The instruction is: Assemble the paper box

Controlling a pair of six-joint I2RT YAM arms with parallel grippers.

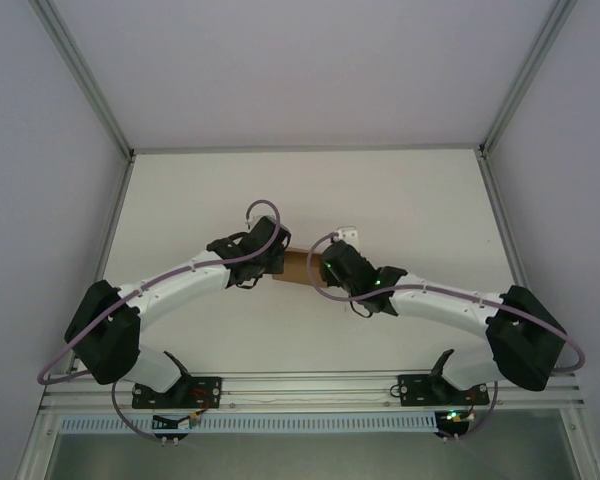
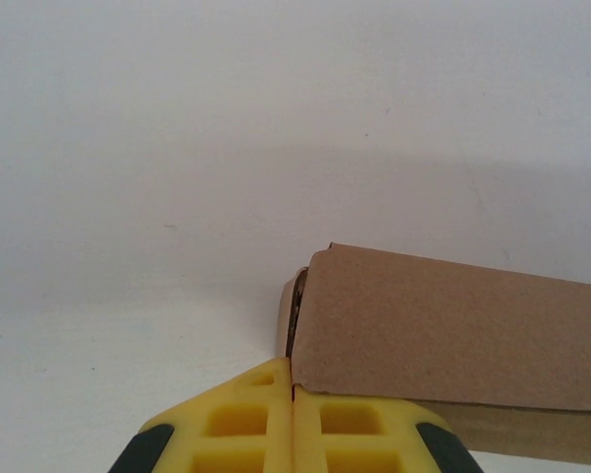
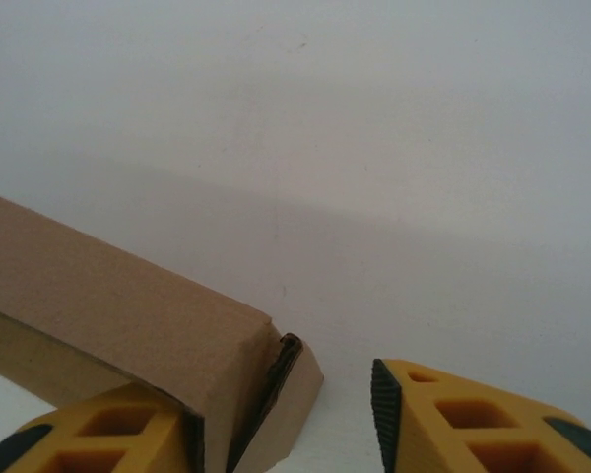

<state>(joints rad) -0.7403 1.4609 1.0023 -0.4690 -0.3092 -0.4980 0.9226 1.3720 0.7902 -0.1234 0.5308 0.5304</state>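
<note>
The paper box [image 1: 298, 266] is a small brown cardboard box lying on the white table between the two arms. My left gripper [image 2: 293, 372] is shut, and its yellow fingertips sit against the box's [image 2: 453, 325] left end, where a flap edge gapes slightly. My right gripper [image 3: 281, 394] stands open around the other end of the box [image 3: 108, 296]. That end rests against the left finger [image 3: 98, 434], with bare table between its loose end flap and the right finger [image 3: 453, 419]. From above, both grippers [image 1: 282, 263] [image 1: 321, 272] meet the box from opposite sides.
The white table [image 1: 310, 190] stretches back to a pale rear wall, with metal frame posts [image 1: 112, 130] [image 1: 505, 130] at the corners. An aluminium rail [image 1: 310, 385] carrying the arm bases runs along the near edge.
</note>
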